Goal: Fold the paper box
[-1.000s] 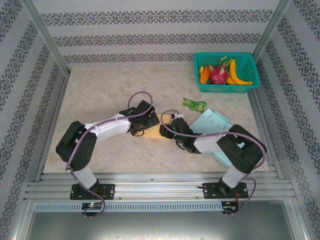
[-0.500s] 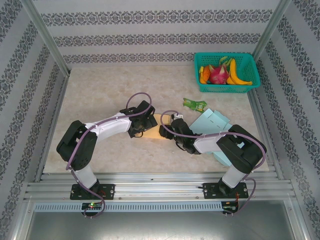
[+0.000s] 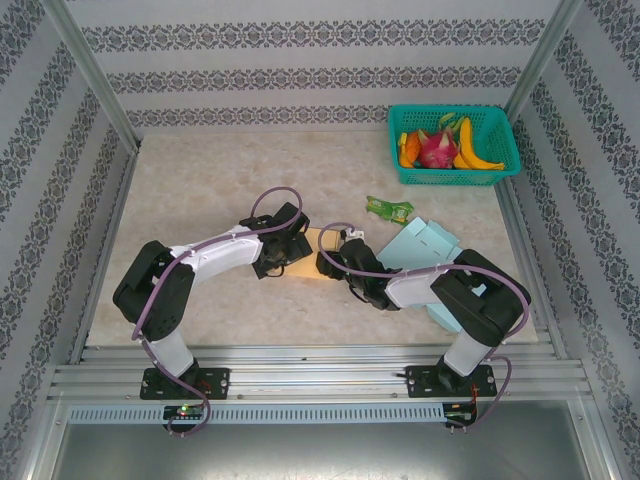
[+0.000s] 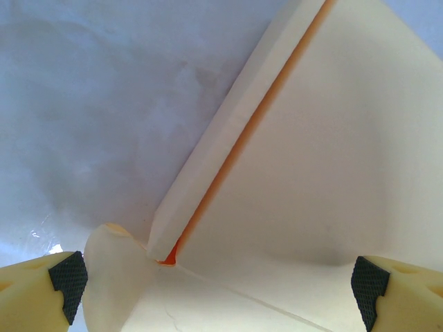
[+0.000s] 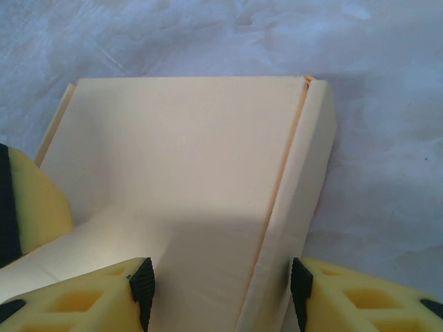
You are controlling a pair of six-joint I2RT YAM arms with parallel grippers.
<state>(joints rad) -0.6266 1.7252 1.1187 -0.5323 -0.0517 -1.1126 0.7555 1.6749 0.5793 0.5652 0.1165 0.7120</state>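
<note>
Honestly, not much changes from a second ago. The left end effector (image 3: 283, 250) creeps a hair toward the near-left, and the right end effector (image 3: 333, 262) nudges slightly left toward it. Everything else sits where it was.

The paper box (image 3: 310, 243) is a cream-coloured one, lying on the tabletop (image 3: 200, 190) about mid-table, squeezed between the two end effectors, so from above only a sliver of it peeks out.

Up close from the left wrist, the paper box (image 4: 332, 173) is a broad flat panel with one long side wall folded up along a crease, and an orange edge shows in the fold. A rounded flap curls at the near corner. The left end effector (image 4: 218, 287) is spread as wide as it goes, with one pad off each side of that corner and nothing pinched.

From the right wrist, the paper box (image 5: 180, 159) shows the same flat panel with a raised wall on its right edge, casting a shadow on the marble. The right end effector (image 5: 221, 283) is about half spread and straddles that wall and part of the panel. I can't tell if it's actually clamping or just sitting around it.

Off to the right of the box there's a light blue folded sheet (image 3: 425, 243), a green packet (image 3: 390, 208) just beyond it, and a teal basket (image 3: 500, 165) of fruit in the far corner.
</note>
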